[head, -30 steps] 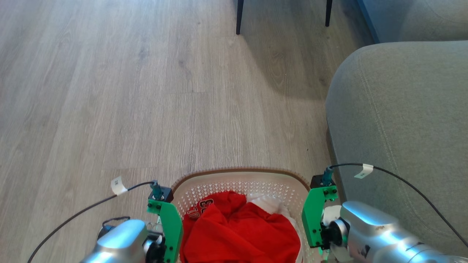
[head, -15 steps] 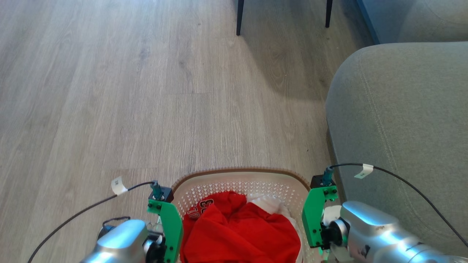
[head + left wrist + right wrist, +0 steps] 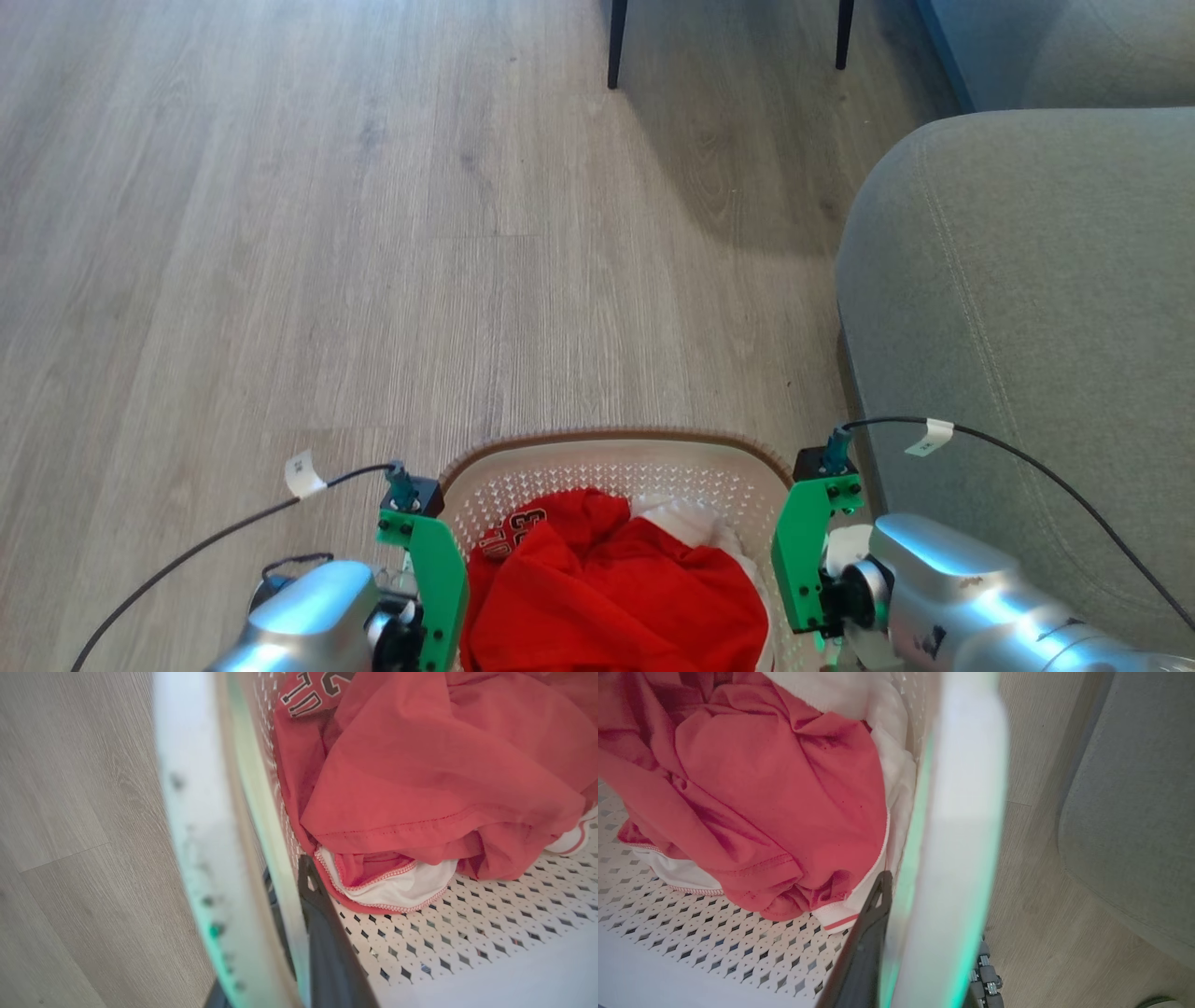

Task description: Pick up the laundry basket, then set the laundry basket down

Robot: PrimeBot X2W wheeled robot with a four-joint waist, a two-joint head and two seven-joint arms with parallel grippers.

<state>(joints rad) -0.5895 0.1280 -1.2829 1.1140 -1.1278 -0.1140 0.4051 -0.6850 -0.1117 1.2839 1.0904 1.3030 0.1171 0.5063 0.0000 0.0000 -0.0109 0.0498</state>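
The left tool [image 3: 289, 884] and right tool [image 3: 931, 924] each pinch the brown woven-look rim of the white perforated plastic laundry basket [image 3: 607, 474], beside the grey fabric sofa [image 3: 1027, 327]; its red garment [image 3: 607, 597] bears unreadable lettering.

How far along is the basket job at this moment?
Done: the left gripper and right gripper each straddle a side rim of the laundry basket, one finger inside. In hand: gripping it, red clothing aboard; whether it's off the floor is unclear. Remaining: setting it down, releasing.
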